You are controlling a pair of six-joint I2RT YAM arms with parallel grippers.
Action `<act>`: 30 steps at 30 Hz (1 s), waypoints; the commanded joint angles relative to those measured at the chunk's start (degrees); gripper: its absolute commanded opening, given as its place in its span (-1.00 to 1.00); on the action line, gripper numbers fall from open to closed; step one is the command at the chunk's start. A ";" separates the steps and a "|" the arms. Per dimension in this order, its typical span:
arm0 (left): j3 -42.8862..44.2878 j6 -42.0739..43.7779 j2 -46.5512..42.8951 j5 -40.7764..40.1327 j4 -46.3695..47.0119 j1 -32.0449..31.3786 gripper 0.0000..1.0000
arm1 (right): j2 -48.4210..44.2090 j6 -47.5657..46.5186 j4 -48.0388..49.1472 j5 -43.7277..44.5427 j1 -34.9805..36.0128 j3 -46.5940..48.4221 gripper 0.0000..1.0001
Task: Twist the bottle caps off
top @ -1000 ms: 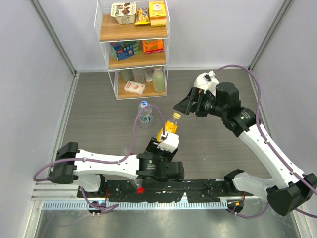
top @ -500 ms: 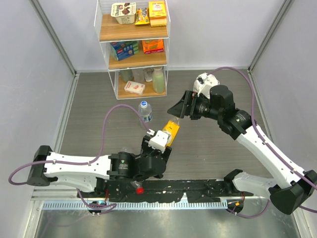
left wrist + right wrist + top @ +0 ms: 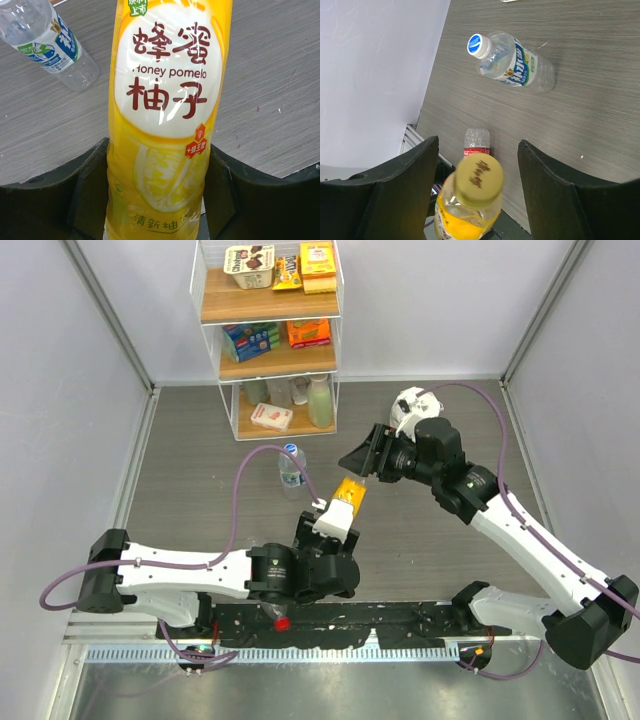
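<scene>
My left gripper (image 3: 157, 200) is shut on the lower body of the yellow bottle (image 3: 167, 110), holding it up, tilted, over the table's middle (image 3: 348, 497). Its yellow cap (image 3: 480, 176) is on and sits between the spread fingers of my right gripper (image 3: 479, 185), which is open and not touching it; in the top view that gripper (image 3: 358, 462) is just beyond the bottle's top. The blue-label clear bottle (image 3: 291, 466) stands capped with its white cap (image 3: 476, 45). The red-label bottle (image 3: 477, 142) lies in front of the yellow one, to the left. A red cap (image 3: 283, 622) lies by the arm bases.
A white wire shelf (image 3: 270, 340) with boxes and a pale green bottle (image 3: 320, 400) stands at the back. Grey walls close in both sides. The left arm (image 3: 200, 575) stretches across the near left of the table.
The left arm has lifted and turned the yellow bottle slightly. My right gripper has moved left and down, so its open fingers now bracket the yellow cap.
</scene>
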 commanded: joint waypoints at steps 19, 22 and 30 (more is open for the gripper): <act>2.13 -4.87 1.71 -3.63 -1.48 0.47 -1.00 | -3.41 5.72 11.09 2.46 0.32 -4.23 0.26; 2.40 -4.96 2.76 -3.19 -1.48 0.47 -1.00 | -3.41 5.81 11.09 2.90 0.32 -4.75 0.25; 3.98 -9.53 5.05 -4.59 -6.67 0.47 -1.00 | -2.18 5.37 10.83 2.29 0.32 -5.55 -0.22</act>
